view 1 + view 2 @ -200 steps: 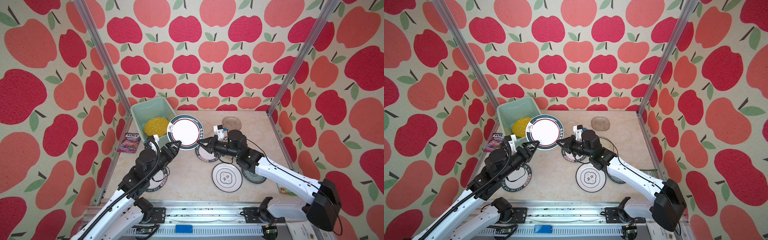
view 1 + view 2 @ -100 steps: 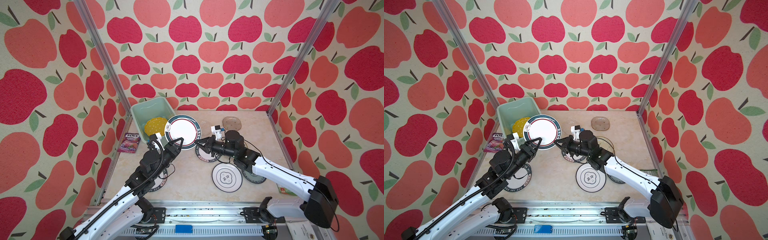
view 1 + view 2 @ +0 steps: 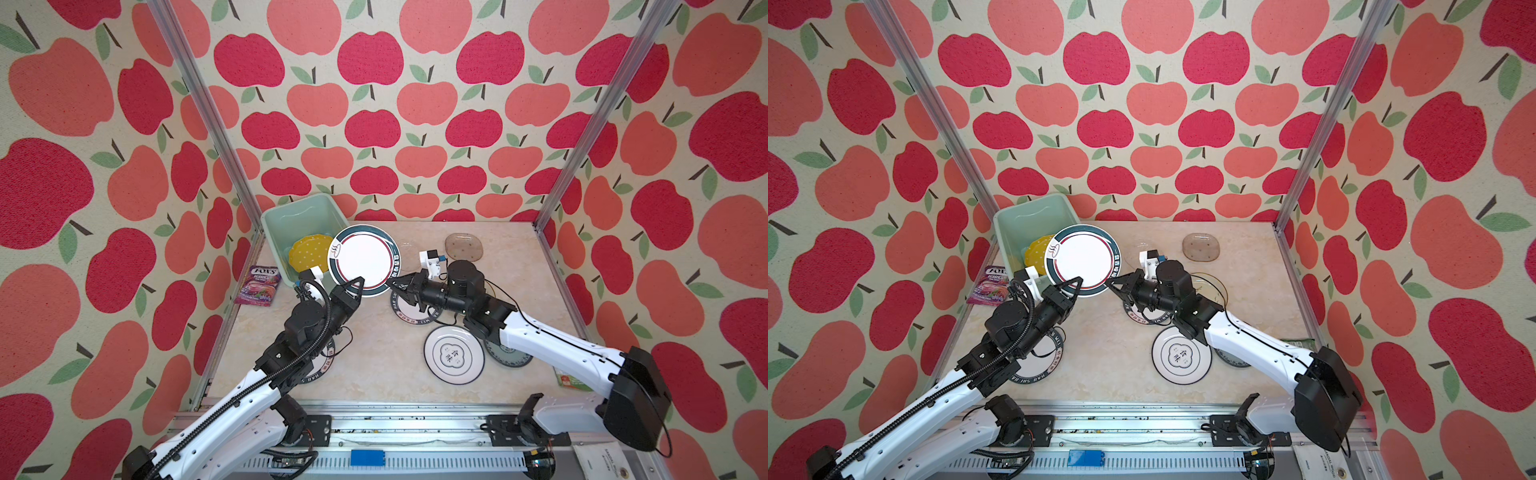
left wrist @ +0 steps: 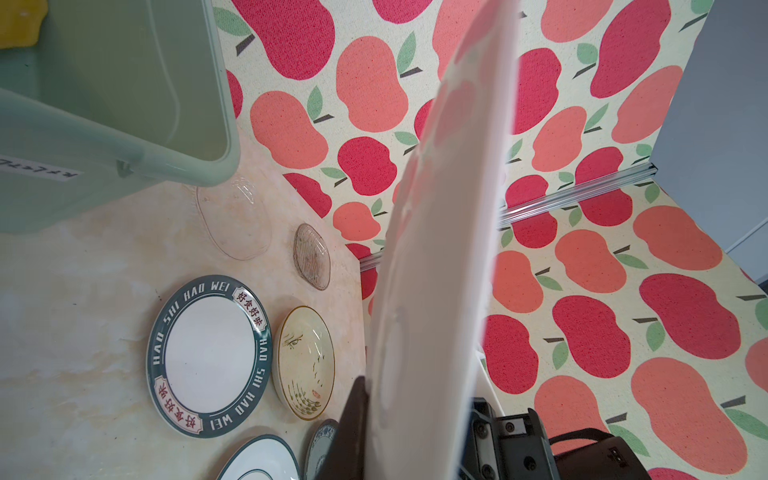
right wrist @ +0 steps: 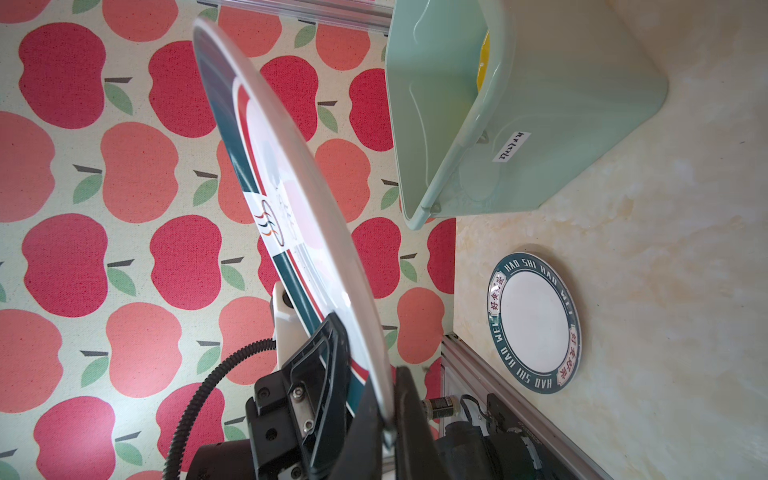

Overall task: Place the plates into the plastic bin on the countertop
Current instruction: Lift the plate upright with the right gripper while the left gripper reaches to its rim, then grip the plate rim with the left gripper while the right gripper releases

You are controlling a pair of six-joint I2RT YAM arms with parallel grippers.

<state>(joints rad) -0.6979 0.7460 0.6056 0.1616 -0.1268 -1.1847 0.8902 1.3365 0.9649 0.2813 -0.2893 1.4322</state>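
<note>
Both arms (image 3: 249,405) have white shells and black joints; one carries a ribbed black cable (image 5: 198,395).

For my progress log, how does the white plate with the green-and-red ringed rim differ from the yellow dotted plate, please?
The white ringed plate is aloft, pinched by the left gripper and right gripper; the yellow dotted plate sits in the mint-green plastic bin. The white ringed plate's rim is smooth, the yellow dotted plate's scalloped. Both are round.
</note>
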